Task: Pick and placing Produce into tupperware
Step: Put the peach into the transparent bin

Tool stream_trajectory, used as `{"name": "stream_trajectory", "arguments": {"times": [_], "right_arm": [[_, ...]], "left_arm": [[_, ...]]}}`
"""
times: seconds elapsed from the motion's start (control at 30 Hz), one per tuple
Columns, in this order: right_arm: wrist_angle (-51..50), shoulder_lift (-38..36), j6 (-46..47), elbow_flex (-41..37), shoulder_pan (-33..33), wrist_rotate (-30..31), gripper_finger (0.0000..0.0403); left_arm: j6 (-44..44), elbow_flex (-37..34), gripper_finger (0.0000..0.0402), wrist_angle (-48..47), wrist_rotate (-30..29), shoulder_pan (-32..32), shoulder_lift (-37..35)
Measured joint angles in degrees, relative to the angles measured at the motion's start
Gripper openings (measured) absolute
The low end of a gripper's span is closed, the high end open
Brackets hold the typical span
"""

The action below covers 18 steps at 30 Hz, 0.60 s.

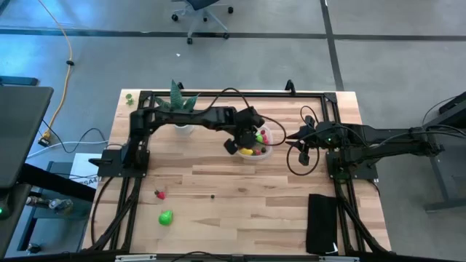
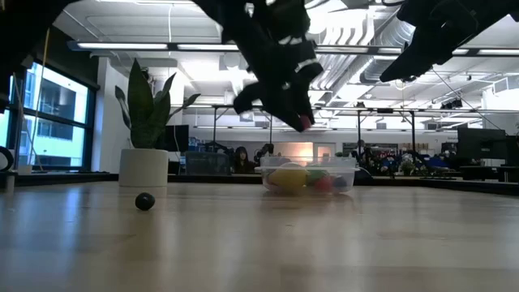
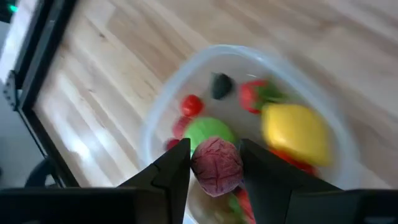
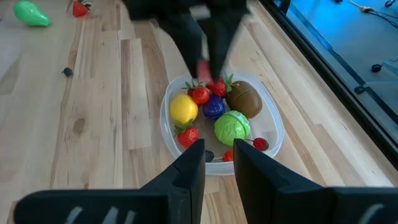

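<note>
**Left gripper holds a purple piece above the tub**

From above, the left gripper (image 1: 247, 138) sits over the tub (image 1: 266, 151) near the table's (image 1: 240, 196) middle back, but what it carries is hidden there. Its own wrist view settles this: the two fingers (image 3: 171, 168) are clamped on a round purple-red veined piece (image 3: 216, 166), with the tub (image 3: 155, 118) directly beneath. The low view shows that piece (image 2: 303, 122) hanging clear above the tub (image 2: 308, 174), not touching it.

The right gripper (image 1: 304, 143) waits just beside the tub on its right side, fingers narrowly apart with nothing between them (image 4: 217, 158). Its wrist view gives the clearest look inside the tub (image 4: 273, 127): a lemon (image 4: 183, 108), a green ball (image 4: 232, 126), a kiwi (image 4: 244, 98), strawberries (image 4: 188, 134) and a dark purple piece (image 4: 212, 107).

The high view shows the leftovers near the table's front left: a strawberry (image 1: 159, 193), a green fruit (image 1: 166, 217) and a tiny dark berry (image 1: 212, 195). A potted plant (image 1: 179, 109) stands at the back.
</note>
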Motion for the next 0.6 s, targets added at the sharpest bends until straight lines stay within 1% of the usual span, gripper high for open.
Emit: {"name": "stream_trajectory", "arguments": {"times": [0.1, 0.17, 0.27, 0.6], "right_arm": [[0.03, 0.00, 0.00, -0.02, 0.00, 0.00, 0.0073], [-0.04, 0.00, 0.00, -0.04, 0.00, -0.02, 0.0073], [-0.02, 0.00, 0.00, -0.04, 0.00, -0.01, 0.0073], [0.00, 0.00, 0.00, -0.04, 0.00, 0.00, 0.0073]], "left_arm": [[-0.25, 0.62, 0.0126, 1.00, 2.04, 1.08, 2.35], [-0.65, 0.83, 0.0126, 2.48, 2.53, 1.25, 3.75], [-1.26, 0.71, 0.0126, 1.95, 3.01, 1.67, 4.98], [-2.64, 0.72, 0.0126, 0.55, 3.86, 2.15, 5.94]]}}
